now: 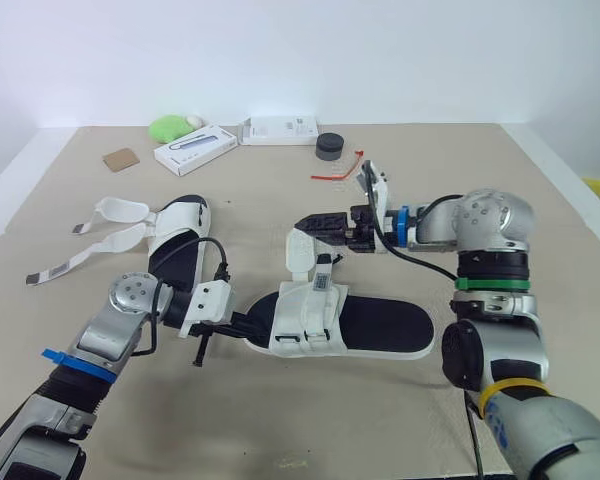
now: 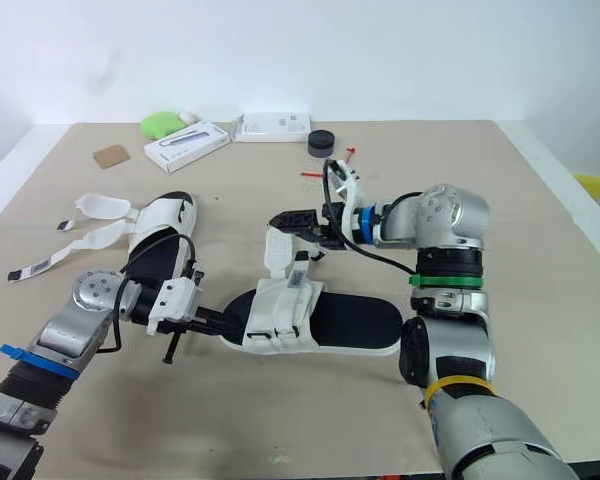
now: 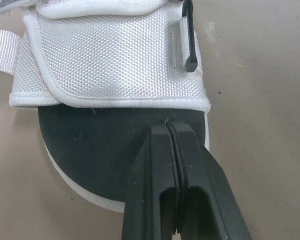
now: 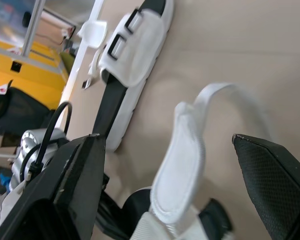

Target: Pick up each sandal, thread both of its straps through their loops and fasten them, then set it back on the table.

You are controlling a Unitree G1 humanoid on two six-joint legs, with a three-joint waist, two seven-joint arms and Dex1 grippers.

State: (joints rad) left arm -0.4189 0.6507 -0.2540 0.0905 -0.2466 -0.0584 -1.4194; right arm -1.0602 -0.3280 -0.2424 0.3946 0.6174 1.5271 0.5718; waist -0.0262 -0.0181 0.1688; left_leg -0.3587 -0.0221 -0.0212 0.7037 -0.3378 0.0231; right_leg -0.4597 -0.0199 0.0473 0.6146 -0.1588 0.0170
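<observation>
A white sandal with a black sole [image 1: 380, 325] lies near the table's middle. One of its straps [image 1: 301, 250] stands up loose. My left gripper [image 1: 246, 324] is shut, and its fingertips [image 3: 168, 131] rest on the black insole at the sandal's near end, just short of the white upper [image 3: 110, 60]. My right gripper [image 1: 318, 224] hovers open over the raised strap [image 4: 182, 160], which lies between its fingers [image 4: 65, 195] without touching them. The second sandal [image 1: 177, 243] lies at the left with both straps [image 1: 120, 212] spread open on the table.
At the back stand a white box [image 1: 195, 149], a second white box [image 1: 280, 130], a green object [image 1: 168, 127], a black round lid [image 1: 330, 146], a brown card [image 1: 121, 159] and a red tie [image 1: 336, 172]. The table's edge [image 1: 5, 215] runs close on the left.
</observation>
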